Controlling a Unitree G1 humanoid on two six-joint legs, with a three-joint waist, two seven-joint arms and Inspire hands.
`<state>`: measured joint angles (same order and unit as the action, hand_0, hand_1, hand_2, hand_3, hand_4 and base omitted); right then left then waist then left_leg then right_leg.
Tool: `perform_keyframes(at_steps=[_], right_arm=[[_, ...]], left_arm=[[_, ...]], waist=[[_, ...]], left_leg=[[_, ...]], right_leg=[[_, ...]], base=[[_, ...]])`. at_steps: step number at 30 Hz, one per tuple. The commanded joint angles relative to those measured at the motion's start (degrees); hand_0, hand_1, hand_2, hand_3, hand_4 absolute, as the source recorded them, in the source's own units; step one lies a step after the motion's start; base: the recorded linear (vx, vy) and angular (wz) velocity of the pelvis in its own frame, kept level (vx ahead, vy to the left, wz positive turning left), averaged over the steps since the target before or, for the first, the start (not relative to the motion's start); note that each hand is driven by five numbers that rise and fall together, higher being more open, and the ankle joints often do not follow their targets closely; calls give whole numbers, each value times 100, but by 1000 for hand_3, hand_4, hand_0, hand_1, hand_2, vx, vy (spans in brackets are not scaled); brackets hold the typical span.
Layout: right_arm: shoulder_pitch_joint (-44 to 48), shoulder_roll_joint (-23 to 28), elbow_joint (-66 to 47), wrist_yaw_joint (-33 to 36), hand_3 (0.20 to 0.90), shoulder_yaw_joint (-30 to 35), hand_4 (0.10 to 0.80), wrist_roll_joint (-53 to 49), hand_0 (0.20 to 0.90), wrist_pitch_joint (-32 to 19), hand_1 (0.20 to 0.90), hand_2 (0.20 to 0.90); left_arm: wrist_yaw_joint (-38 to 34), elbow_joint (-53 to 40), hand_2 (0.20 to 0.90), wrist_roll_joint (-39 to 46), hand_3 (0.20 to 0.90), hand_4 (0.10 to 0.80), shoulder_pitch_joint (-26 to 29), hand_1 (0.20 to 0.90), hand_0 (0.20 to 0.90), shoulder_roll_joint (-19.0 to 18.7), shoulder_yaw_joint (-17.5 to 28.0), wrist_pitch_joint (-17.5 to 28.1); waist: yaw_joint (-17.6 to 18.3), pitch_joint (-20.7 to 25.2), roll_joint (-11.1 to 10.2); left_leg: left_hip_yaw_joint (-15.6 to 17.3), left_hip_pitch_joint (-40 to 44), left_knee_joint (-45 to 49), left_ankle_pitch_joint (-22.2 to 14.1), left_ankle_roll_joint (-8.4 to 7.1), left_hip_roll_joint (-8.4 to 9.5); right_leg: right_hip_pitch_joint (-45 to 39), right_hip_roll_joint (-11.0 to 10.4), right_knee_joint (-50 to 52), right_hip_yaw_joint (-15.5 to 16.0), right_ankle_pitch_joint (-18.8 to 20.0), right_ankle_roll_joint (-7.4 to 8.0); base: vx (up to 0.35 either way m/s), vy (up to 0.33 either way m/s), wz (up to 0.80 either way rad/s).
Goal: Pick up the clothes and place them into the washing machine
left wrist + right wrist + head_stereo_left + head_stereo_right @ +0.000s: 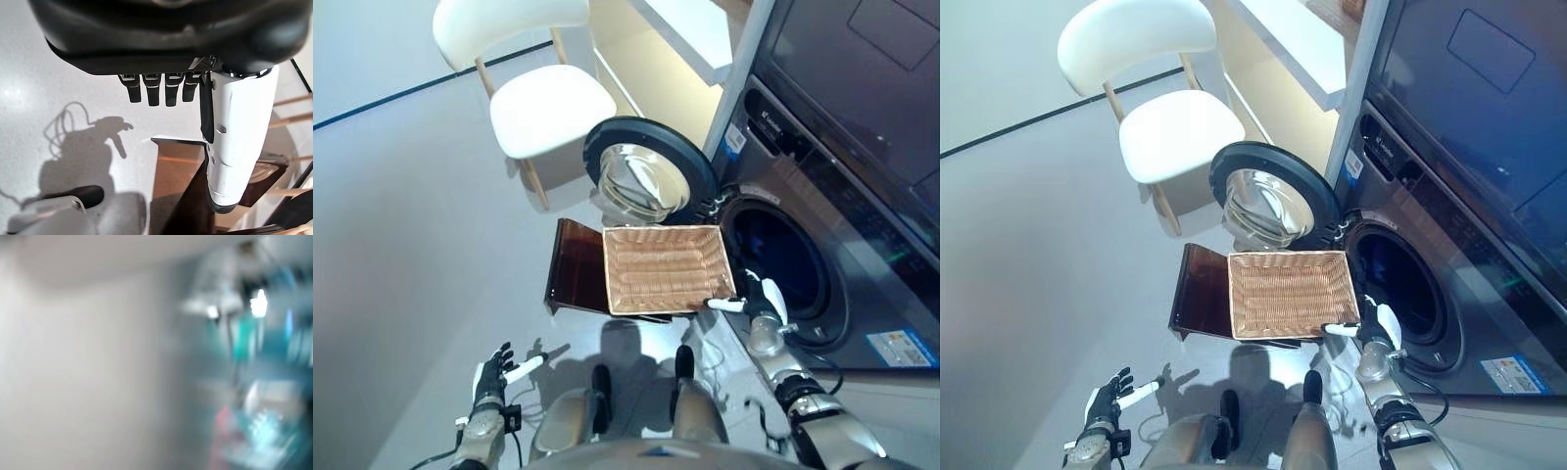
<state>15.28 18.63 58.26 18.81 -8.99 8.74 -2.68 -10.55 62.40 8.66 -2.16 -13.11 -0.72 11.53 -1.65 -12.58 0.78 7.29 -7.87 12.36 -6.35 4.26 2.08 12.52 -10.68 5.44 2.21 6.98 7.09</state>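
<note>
The shallow wicker basket (666,266) rests on the low dark brown box (576,266) in front of the washing machine (842,196). Its woven bottom is bare. The machine's round door (646,176) stands open behind the basket, and the drum opening (781,264) is dark inside. My right hand (766,304) is at the basket's near right corner, beside the drum opening; its fingers are straight and its white thumb reaches to the basket's rim. My left hand (492,377) hangs low over the floor, open and empty. It also shows in the left wrist view (234,147), near the box (176,171).
A white chair (548,108) with wooden legs stands behind the open door. A pale cabinet (656,59) runs along the machine's far side. A dark appliance front (862,59) sits above the washing machine. Grey floor (401,245) stretches to the left.
</note>
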Motion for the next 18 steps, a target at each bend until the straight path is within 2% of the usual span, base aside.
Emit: perform_keyframes(at_steps=[1,10,18], right_arm=[[133,171,88,29,900,-132,800,197,900,-297,900,900],[-321,-152,811,-187,900,-520,800,701,900,-221,900,900],[-591,-426,1611,-292,900,-516,800,739,900,-124,900,900]], left_arm=[[-310,291,900,-506,900,800,58,900,900,-345,143,73],[-246,969,900,-1187,900,800,47,900,900,-348,81,-121],[-220,1302,900,-1156,900,800,79,900,900,-181,77,-214]], waist=[[-19,309,142],[16,772,-41],[29,1091,-127]], left_leg=[[-208,82,-640,508,-348,38],[-231,668,-1274,716,-420,-19],[-236,924,-1727,913,-488,-37]], right_leg=[[-322,249,639,259,-750,-29],[-936,341,44,320,-532,31],[-1235,388,-451,357,-329,49]], base=[[103,-18,1],[83,-16,1],[14,-6,2]])
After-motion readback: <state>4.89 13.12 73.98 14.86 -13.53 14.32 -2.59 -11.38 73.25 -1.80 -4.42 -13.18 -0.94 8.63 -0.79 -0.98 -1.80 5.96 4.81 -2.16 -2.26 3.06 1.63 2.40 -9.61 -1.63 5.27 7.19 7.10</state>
